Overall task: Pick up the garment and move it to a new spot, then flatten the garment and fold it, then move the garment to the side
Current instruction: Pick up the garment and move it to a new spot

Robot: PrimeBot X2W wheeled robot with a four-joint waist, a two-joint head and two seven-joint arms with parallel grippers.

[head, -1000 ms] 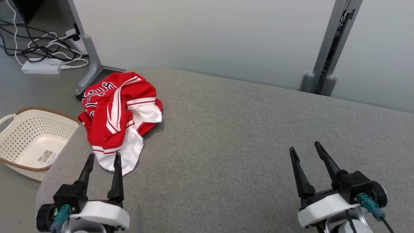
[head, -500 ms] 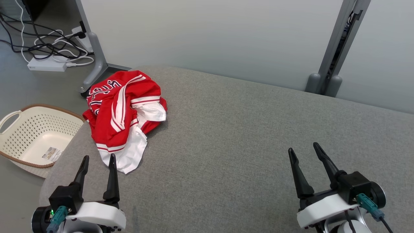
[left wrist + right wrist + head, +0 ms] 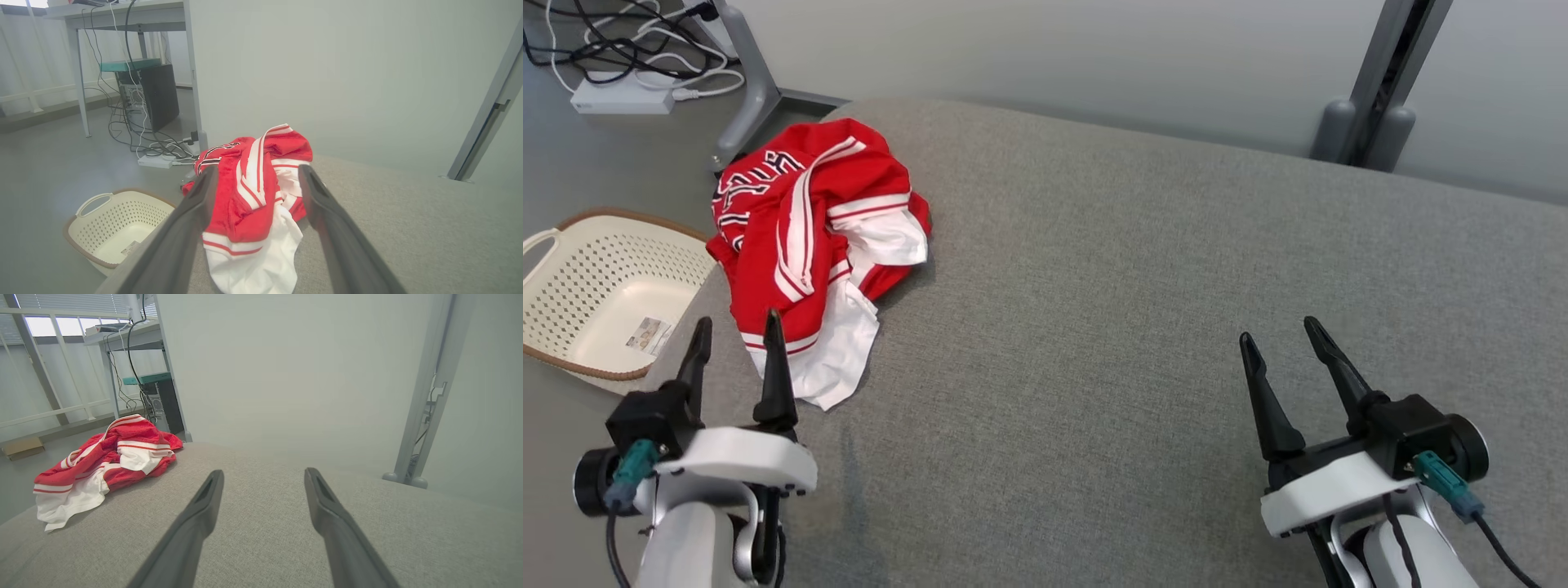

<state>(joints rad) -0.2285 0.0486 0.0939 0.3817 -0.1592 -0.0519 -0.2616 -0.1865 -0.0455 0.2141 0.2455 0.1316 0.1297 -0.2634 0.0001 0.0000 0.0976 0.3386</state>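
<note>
A crumpled red and white garment (image 3: 805, 245) with striped trim lies bunched at the far left corner of the grey padded table (image 3: 1143, 294). My left gripper (image 3: 737, 327) stands open just short of the garment's white hem, nothing between its fingers. In the left wrist view the garment (image 3: 249, 204) sits straight ahead, framed between the two open fingers (image 3: 192, 216). My right gripper (image 3: 1279, 333) is open over bare table at the lower right, far from the cloth. The right wrist view shows the garment (image 3: 102, 465) off to the left.
A cream perforated laundry basket (image 3: 596, 294) stands on the floor left of the table, beside the garment. Cables and a power strip (image 3: 621, 96) lie on the floor beyond. A grey partition wall with posts (image 3: 1380, 90) runs behind the table.
The head camera has tilted down, shifting the whole picture. My left gripper has come closer to the garment's hem. Both grippers stay open; the garment has not moved.
</note>
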